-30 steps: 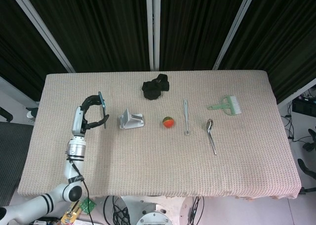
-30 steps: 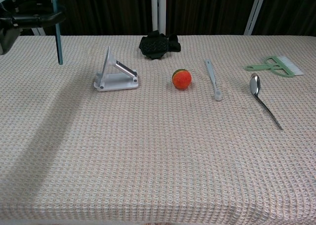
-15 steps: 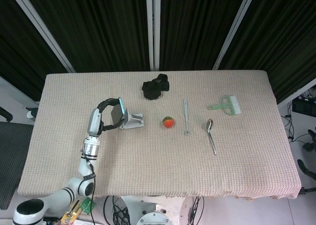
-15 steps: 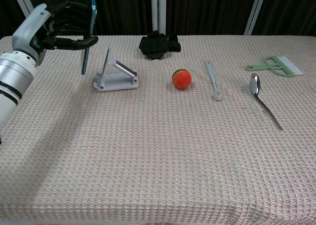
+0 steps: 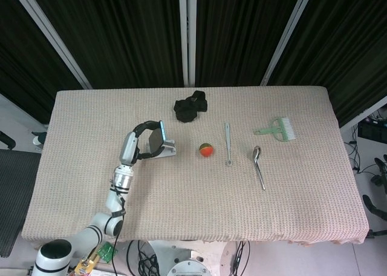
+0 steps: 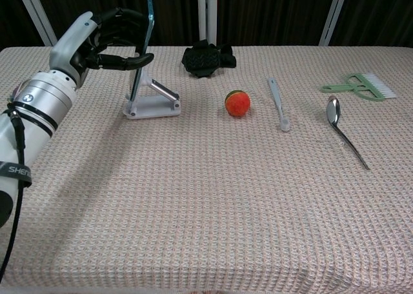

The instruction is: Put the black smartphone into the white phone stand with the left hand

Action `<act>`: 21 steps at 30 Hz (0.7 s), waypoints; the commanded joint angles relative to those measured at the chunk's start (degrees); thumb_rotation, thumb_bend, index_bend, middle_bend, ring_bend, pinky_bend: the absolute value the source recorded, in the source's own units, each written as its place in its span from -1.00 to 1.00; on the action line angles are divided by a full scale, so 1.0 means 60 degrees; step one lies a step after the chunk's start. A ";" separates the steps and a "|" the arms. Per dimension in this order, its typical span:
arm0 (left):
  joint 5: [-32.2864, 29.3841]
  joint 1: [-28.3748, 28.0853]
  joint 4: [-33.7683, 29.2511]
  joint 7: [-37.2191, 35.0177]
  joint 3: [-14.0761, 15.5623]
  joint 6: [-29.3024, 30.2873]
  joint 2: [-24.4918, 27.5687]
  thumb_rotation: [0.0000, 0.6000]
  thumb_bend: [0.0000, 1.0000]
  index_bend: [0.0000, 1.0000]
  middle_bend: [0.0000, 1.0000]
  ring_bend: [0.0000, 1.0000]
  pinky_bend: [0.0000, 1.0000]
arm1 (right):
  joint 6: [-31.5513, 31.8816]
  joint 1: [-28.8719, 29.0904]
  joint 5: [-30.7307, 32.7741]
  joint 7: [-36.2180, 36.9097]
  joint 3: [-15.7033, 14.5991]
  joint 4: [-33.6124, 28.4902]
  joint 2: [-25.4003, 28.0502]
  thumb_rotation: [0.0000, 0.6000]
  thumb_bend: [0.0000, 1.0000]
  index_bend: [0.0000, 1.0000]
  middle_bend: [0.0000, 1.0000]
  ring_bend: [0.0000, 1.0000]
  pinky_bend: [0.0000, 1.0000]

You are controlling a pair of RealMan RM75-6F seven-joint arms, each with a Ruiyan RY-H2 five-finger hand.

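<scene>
My left hand [image 5: 144, 144] [image 6: 106, 41] grips the black smartphone [image 5: 161, 135] [image 6: 141, 48] upright, edge-on to the chest camera. The phone hangs right above the white phone stand [image 5: 165, 150] [image 6: 155, 98], over the stand's left end and sloped back plate. Whether its lower edge touches the stand I cannot tell. The stand rests on the beige cloth left of centre. My right hand is not visible in either view.
Right of the stand lie an orange ball [image 5: 206, 149] [image 6: 237, 103], a toothbrush [image 5: 228, 144] [image 6: 279, 104], a spoon [image 5: 259, 166] [image 6: 344, 131] and a green brush [image 5: 277, 129] [image 6: 359, 86]. A black crumpled item [image 5: 190, 106] [image 6: 206, 58] lies behind the stand.
My left arm has swung right across the table, carrying the phone from well left of the stand to directly over it.
</scene>
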 commanded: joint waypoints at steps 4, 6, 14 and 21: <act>-0.0151 -0.0098 0.0458 -0.0422 0.0041 -0.0262 -0.0173 1.00 -0.31 0.29 0.41 -0.30 -0.54 | 0.0043 -0.0058 0.0115 -0.0092 0.0045 -0.0149 0.0153 1.00 -0.60 -1.00 -1.00 -1.00 -1.00; -0.0182 -0.0091 0.0575 -0.0548 0.0073 -0.0296 -0.0224 1.00 -0.31 0.29 0.41 -0.30 -0.54 | 0.0024 -0.0050 0.0146 -0.0128 0.0058 -0.0183 0.0166 1.00 -0.60 -1.00 -1.00 -1.00 -1.00; -0.0282 -0.0169 0.0976 -0.0799 0.0172 -0.0571 -0.0375 1.00 -0.31 0.29 0.41 -0.30 -0.52 | -0.0008 -0.0003 0.0111 -0.0315 0.0060 -0.0359 0.0193 1.00 -0.60 -1.00 -1.00 -1.00 -1.00; -0.0403 -0.0250 0.1195 -0.0964 0.0135 -0.0632 -0.0533 1.00 -0.31 0.29 0.41 -0.30 -0.52 | -0.0023 0.0000 0.0145 -0.0386 0.0066 -0.0432 0.0231 1.00 -0.60 -1.00 -1.00 -1.00 -1.00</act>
